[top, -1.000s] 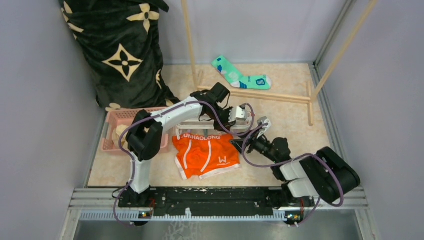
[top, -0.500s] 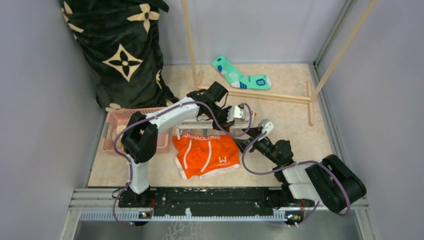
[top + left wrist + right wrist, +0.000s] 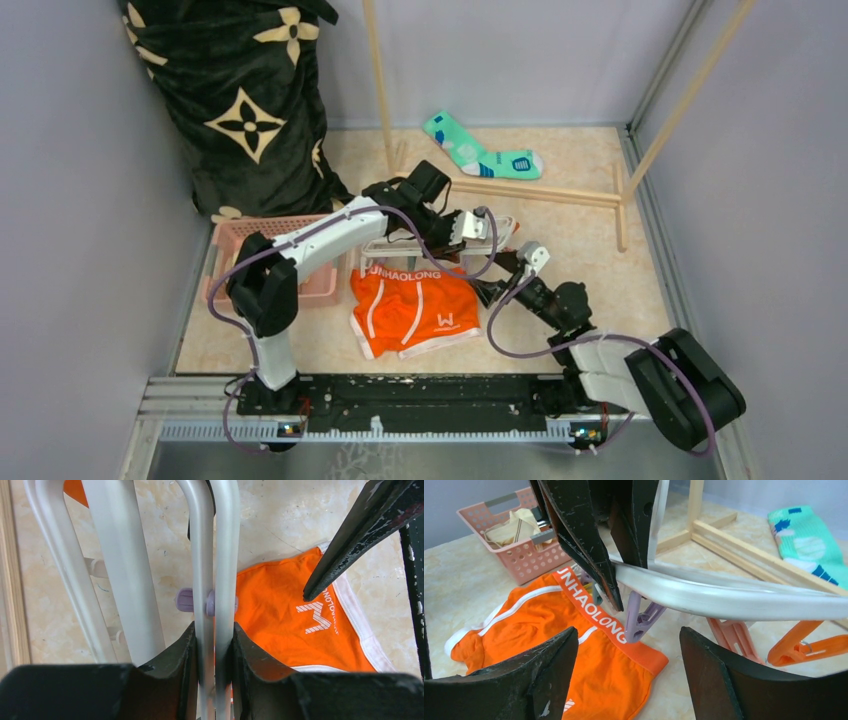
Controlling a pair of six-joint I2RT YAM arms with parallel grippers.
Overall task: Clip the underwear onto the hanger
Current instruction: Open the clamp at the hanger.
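Step in hand, my read: get the waistband into a clip. The underwear [image 3: 412, 310] lies flat near the middle of the table's [image 3: 600, 240] near edge. Its waistband [image 3: 594, 607] is on the far side, just under the hanger [image 3: 724, 597]. I'd drop the right gripper [image 3: 628, 645] low onto the waistband's right end, pinch the band only, and lift it to the lilac clip [image 3: 640, 617] dangling right over the lettering. The clip looks shut, so it needs squeezing open first. Keep the hanger steady meanwhile. Risk: knocking the clip aside or dragging the whole garment.

Hands: the right gripper's jaws stand wide and hold nothing. It hovers well above the table, off the waistband's right end, beside the lilac clip, and I see no contact. Farther out, the left gripper [image 3: 214, 640] is clamped narrow on two white hanger bars, holding the frame up with clips hanging.
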